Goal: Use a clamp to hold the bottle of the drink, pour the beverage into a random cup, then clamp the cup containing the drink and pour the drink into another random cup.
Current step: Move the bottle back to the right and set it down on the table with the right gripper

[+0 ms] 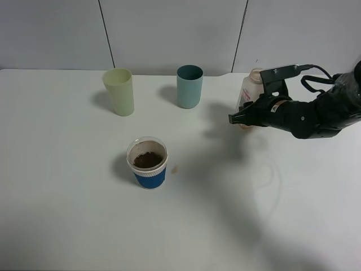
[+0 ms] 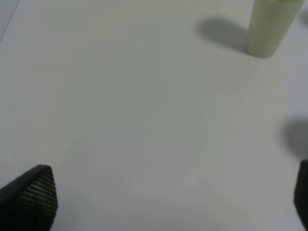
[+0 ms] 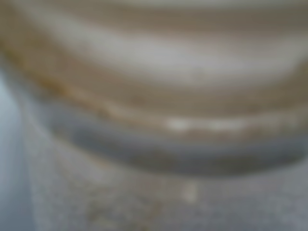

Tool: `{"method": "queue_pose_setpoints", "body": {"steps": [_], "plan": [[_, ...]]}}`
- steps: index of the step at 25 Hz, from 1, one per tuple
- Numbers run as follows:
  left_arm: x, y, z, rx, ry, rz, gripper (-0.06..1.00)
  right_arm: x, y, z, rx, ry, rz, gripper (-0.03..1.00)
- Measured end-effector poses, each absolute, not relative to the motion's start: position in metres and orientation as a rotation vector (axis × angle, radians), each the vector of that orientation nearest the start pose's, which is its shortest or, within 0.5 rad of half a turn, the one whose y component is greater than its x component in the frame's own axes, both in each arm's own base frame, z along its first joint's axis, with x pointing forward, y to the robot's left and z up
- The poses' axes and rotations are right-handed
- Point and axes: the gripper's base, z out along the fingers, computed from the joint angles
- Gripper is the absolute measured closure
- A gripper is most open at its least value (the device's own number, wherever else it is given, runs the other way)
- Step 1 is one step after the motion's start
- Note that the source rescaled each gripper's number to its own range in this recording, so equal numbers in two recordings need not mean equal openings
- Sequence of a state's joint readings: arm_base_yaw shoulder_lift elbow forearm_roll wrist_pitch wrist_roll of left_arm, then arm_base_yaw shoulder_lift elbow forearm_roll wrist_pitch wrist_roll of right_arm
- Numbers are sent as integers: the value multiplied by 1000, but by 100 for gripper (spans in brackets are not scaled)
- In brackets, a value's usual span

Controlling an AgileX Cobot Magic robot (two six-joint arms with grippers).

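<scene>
Across the table (image 1: 67,214), seen from above: three cups, namely tumbler (image 1: 119,91), teal cup (image 1: 189,86) and blue-banded cup (image 1: 148,169) holding beverage (image 1: 148,160), and one bottle (image 1: 253,84), beside the closed right clamp (image 1: 240,118). Left wrist: left clamp (image 2: 168,202) gaping, empty. Right wrist: bottle, blurred close.

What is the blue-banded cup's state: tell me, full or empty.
Partly filled. The overhead view shows dark brown liquid inside the blue-banded cup, below its white rim; it stands upright.

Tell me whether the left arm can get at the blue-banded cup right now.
Probably yes. The left gripper is open and empty, the blue-banded cup stands alone on the table, and the right gripper is off at the bottle. Actual reach can't be confirmed.
</scene>
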State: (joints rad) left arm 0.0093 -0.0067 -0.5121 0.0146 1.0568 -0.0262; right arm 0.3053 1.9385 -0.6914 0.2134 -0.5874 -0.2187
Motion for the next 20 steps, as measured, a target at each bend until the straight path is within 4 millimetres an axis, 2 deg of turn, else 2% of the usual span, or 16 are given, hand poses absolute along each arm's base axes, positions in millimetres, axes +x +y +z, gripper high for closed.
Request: {"method": "queue_pose_setpoints", "body": {"steps": [4,8,15,17,20], "plan": [[-7,1,281,-37,2021,7,-6,321,90,102,-302,2128,27,96],[-7,1,281,-37,2021,7,-6,321,90,102,-301,2127,28,83],[-7,1,281,-37,2021,7,-6,321,90,102,-299,2125,28,70],[-7,1,281,-37,2021,7,-6,321,90,102,-290,2126,33,60],[-7,1,281,-37,2021,7,-6,322,90,103,-237,2123,61,37]]}}
